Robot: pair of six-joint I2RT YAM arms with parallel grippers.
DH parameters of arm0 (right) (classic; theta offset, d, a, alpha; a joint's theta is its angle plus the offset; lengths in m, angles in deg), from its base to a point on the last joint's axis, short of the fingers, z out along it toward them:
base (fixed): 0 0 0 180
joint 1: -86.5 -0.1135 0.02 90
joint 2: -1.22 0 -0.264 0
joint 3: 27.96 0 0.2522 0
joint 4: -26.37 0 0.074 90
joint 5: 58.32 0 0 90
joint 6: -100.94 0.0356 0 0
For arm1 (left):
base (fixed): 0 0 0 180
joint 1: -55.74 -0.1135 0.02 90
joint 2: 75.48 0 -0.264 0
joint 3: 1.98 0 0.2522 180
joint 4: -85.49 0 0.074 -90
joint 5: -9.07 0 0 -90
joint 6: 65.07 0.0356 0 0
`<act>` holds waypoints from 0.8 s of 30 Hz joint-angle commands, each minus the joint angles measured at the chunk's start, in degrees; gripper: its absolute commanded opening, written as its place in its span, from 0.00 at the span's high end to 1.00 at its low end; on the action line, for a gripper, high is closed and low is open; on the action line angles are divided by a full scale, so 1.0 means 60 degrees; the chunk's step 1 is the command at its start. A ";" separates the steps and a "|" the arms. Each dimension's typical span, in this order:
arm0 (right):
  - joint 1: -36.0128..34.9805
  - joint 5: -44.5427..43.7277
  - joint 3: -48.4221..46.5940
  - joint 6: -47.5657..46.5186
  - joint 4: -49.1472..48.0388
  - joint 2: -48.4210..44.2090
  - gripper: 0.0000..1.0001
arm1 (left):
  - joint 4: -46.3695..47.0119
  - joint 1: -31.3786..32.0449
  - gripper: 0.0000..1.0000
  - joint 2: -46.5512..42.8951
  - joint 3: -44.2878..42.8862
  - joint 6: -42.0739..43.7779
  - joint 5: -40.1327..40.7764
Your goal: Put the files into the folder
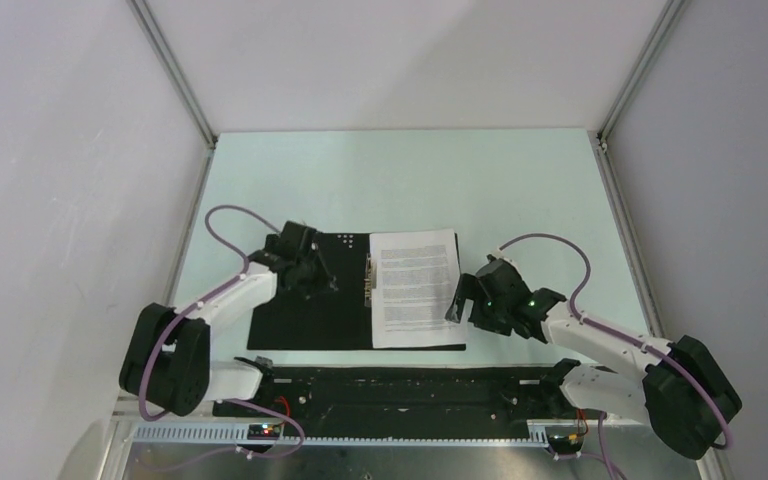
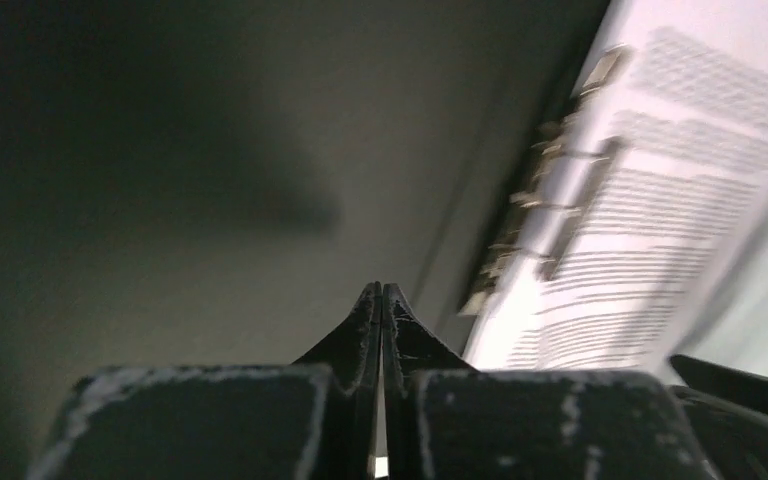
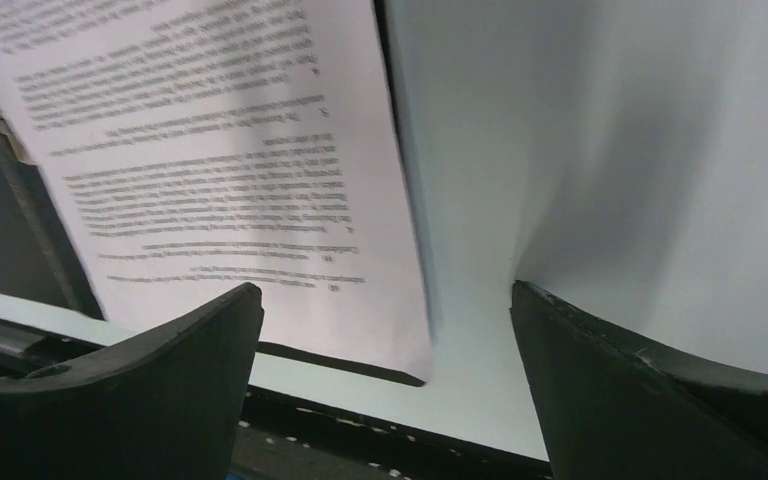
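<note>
The folder [image 1: 310,325] lies open and flat on the table, black inside facing up. The files [image 1: 415,290], white printed sheets, lie stacked on its right half beside a metal clip strip [image 1: 368,280]. My left gripper [image 1: 320,278] is shut and empty, low over the folder's bare left half [image 2: 210,150]; its closed tips [image 2: 381,290] point across the black surface, with the files [image 2: 640,200] to the right. My right gripper [image 1: 457,300] is open at the right edge of the files [image 3: 210,130], near their near corner, holding nothing. The folder's black edge [image 3: 330,358] shows beneath the sheets.
The pale table [image 1: 410,180] is enclosed by white walls with metal corner posts [image 1: 175,80]. A black base rail [image 1: 380,385] runs along the near edge just in front of the folder. Purple cables [image 1: 225,220] loop from both arms.
</note>
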 commanded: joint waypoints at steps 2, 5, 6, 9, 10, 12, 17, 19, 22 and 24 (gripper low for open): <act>-0.0202 0.0123 0.0437 0.0356 -0.0849 -0.0129 0.01 | 0.0195 0.0164 1.00 -0.0696 0.1057 -0.0815 0.0615; -0.0361 0.0157 0.0499 0.0399 -0.1405 0.0127 0.01 | 0.0193 0.0426 1.00 -0.0546 0.1400 -0.1237 0.0846; -0.0450 0.0158 0.0493 0.0419 -0.1504 0.0198 0.01 | 0.0193 0.0489 1.00 -0.0375 0.1444 -0.1344 0.1016; -0.0729 0.0161 0.0412 0.0643 -0.1685 0.0475 0.00 | 0.0221 0.0758 1.00 -0.0068 0.1639 -0.1842 0.1179; -0.0872 0.0152 0.0405 0.0688 -0.1695 0.0497 0.01 | 0.0244 0.0794 1.00 0.0034 0.1659 -0.1911 0.1231; -0.1051 0.0119 0.0392 0.0817 -0.1705 0.0480 0.01 | 0.0284 0.0857 1.00 0.0209 0.1710 -0.2018 0.1229; -0.1274 -0.0049 0.0192 0.0929 -0.1368 0.0307 0.01 | 0.0332 0.0901 1.00 0.0380 0.1631 -0.2052 0.1181; -0.1321 -0.0077 0.0098 0.0929 -0.1254 0.0270 0.01 | 0.0330 0.0899 1.00 0.0396 0.1607 -0.2045 0.1170; -0.1339 -0.0099 0.0035 0.0900 -0.1129 0.0380 0.00 | 0.0352 0.0917 1.00 0.0444 0.1579 -0.1990 0.1153; -0.1345 -0.0107 0.0033 0.0905 -0.1083 0.0411 0.01 | 0.0345 0.0918 1.00 0.0454 0.1604 -0.1981 0.1153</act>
